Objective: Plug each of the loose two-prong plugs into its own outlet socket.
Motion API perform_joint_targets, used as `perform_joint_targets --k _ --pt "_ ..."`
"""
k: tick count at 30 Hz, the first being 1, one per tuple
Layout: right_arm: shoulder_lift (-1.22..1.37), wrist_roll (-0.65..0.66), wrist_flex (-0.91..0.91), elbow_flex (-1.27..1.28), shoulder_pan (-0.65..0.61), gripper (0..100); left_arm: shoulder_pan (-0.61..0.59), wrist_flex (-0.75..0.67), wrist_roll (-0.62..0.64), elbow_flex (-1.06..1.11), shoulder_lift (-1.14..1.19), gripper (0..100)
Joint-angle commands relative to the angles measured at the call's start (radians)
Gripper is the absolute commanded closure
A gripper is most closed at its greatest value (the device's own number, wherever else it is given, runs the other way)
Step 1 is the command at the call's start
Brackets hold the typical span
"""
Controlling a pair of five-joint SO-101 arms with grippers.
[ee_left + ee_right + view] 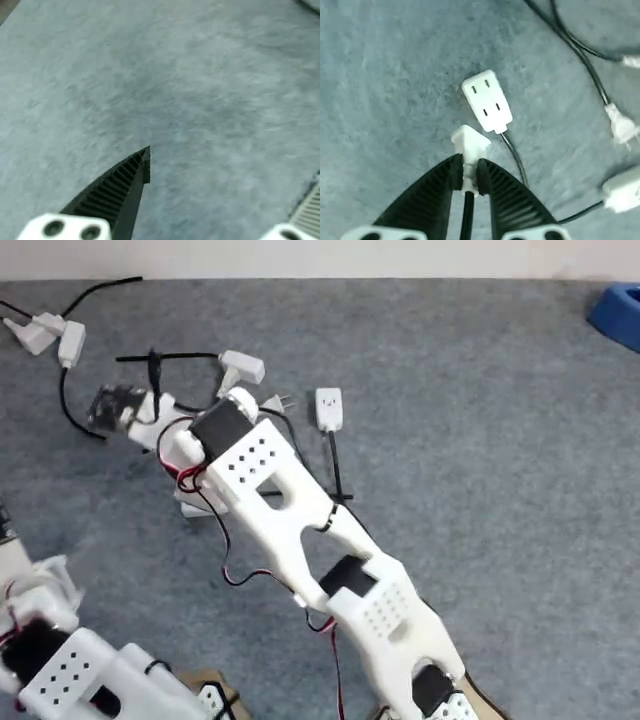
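Right tool [468,167] pinches a white 2-prong plug [470,140] by its back end, black cord [468,215] running between the fingers [435,195]. The plug sits just beside the cord end of the white outlet socket [487,102], whose 2 slot pairs face up from the grey desk [380,75]. Danger now: prongs are hidden, so a skewed plug could miss the slots, and the seemingly unanchored socket may skid under a push. Left tool [230,170] hangs spread wide, gripping nothing.
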Motion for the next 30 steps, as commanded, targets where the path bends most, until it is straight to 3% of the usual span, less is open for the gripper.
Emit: perform_joint_targets --k 1,3,5,7,11,12,22,30 --pt "0.002 0.196 0.015 -0.058 -0.007 99.1 -0.110 -0.043 -0.063 0.031 -0.005 54" --pt "0.004 0.270 0.016 -0.054 -0.001 99.1 -0.136 -0.086 -0.081 0.058 -0.005 54" --pt "0.012 0.239 0.007 -0.062 0.010 99.1 -0.137 -0.109 -0.083 0.076 -0.005 54" --pt "0.004 0.117 -0.007 -0.062 0.031 99.1 -0.116 -0.130 -0.078 0.076 0.002 54" --pt "0.008 -0.272 0.005 -0.131 0.119 99.1 0.019 -0.137 -0.021 0.058 0.004 54" --pt "0.008 -0.301 0.018 -0.148 0.136 99.1 0.048 -0.137 -0.008 0.041 0.004 54" --pt "-0.193 -0.365 0.022 -0.243 0.157 99.1 0.232 0.008 0.058 -0.140 0.005 54" --pt "-0.785 -0.400 0.019 0.377 0.147 99.1 0.335 0.109 0.060 -0.160 0.005 54"
